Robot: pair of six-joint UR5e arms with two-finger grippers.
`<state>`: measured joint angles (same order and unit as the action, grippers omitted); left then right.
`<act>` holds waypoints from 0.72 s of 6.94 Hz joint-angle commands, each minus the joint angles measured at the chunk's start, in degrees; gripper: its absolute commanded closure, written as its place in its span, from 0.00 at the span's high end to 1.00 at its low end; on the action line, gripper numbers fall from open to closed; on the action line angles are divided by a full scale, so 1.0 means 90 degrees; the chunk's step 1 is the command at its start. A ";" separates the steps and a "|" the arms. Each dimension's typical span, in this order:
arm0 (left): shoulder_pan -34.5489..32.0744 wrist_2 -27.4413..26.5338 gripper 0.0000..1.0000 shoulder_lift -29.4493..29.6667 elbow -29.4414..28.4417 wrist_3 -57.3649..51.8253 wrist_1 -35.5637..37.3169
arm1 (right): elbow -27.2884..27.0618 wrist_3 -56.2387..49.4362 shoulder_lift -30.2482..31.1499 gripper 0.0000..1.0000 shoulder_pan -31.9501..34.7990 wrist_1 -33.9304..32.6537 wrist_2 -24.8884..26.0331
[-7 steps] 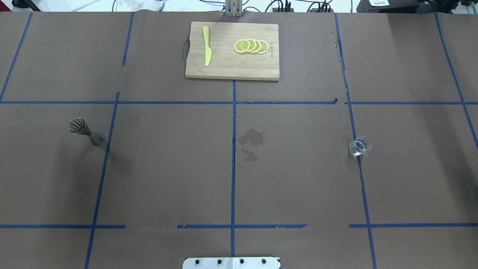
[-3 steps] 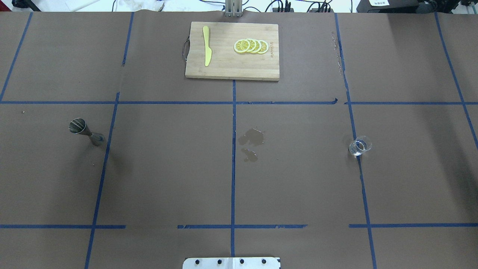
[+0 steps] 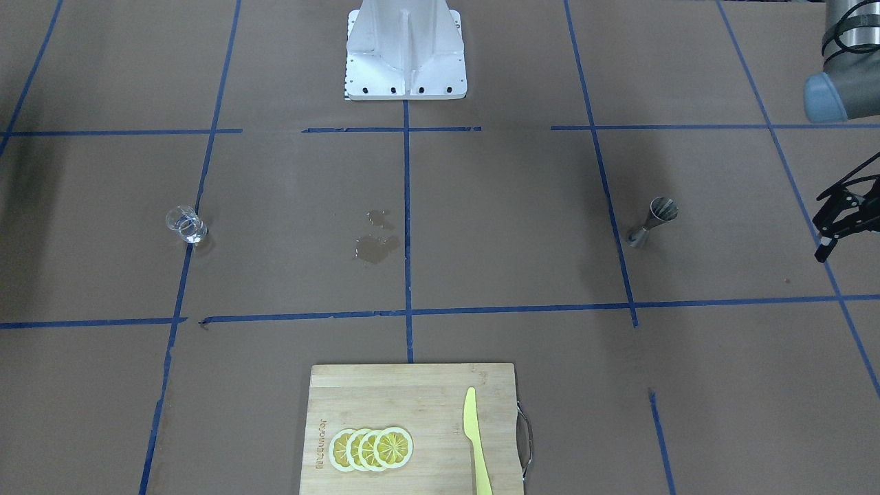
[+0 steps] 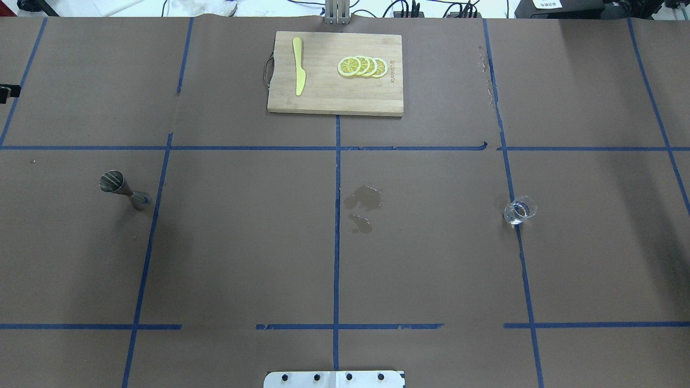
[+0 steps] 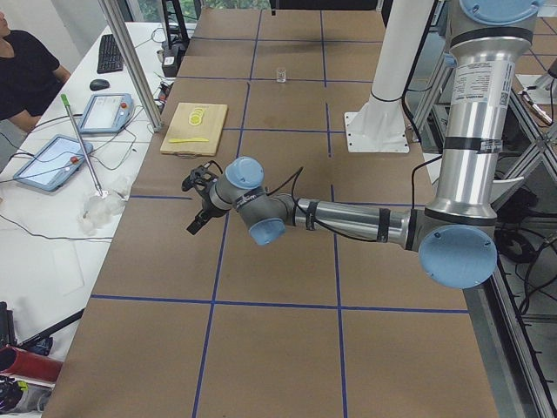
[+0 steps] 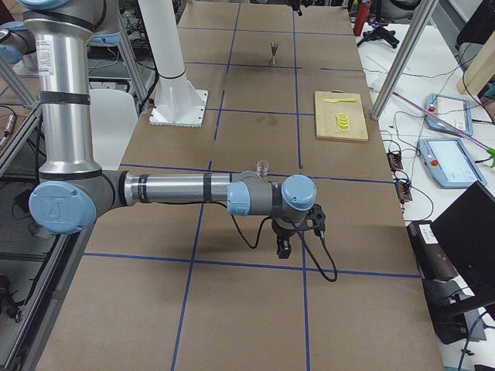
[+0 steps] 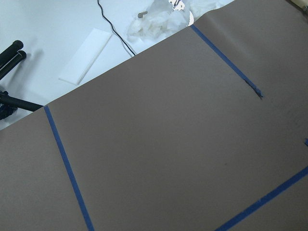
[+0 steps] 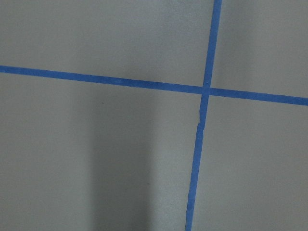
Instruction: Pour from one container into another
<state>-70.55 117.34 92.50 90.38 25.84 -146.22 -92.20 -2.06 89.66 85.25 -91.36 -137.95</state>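
Brown worktop (image 4: 242,242) crossed by blue tape lines. A small glass beaker (image 4: 520,210) stands upright on the right, and a silver jigger (image 4: 121,189) stands upright well apart on the left. The left end effector (image 5: 195,222) and the right end effector (image 6: 282,247) hang over opposite ends, touching nothing. Their fingers are apart.

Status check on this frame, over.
Left pincer looks open, empty; right pincer open too. Beaker and jigger upright, untouched, far apart. Wet patches between them.

left gripper (image 4: 6,91): its tip now shows at the overhead view's edge
place: ten o'clock of the jigger (image 4: 122,190), well apart
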 commanded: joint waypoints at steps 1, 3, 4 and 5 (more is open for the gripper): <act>0.0949 -0.1221 1.00 -0.0742 0.0123 0.1422 -0.1695 | 0.0000 -0.0006 0.0018 1.00 0.0000 0.0286 0.0025; 0.2518 -0.3126 1.00 -0.1174 0.0707 0.2708 -0.1986 | 0.0010 -0.0015 0.0077 1.00 0.0000 0.0619 0.0035; 0.2894 -0.3638 1.00 -0.1534 0.1184 0.2860 -0.2053 | 0.0010 -0.0025 0.0106 1.00 -0.0010 0.0833 0.0035; 0.3255 -0.4059 1.00 -0.1875 0.1421 0.3383 -0.2306 | 0.0029 -0.0025 0.0126 1.00 -0.0087 0.0941 0.0064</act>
<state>-45.87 86.40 79.25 99.82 51.41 -164.87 -92.07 -2.24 90.53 85.01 -84.49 -137.58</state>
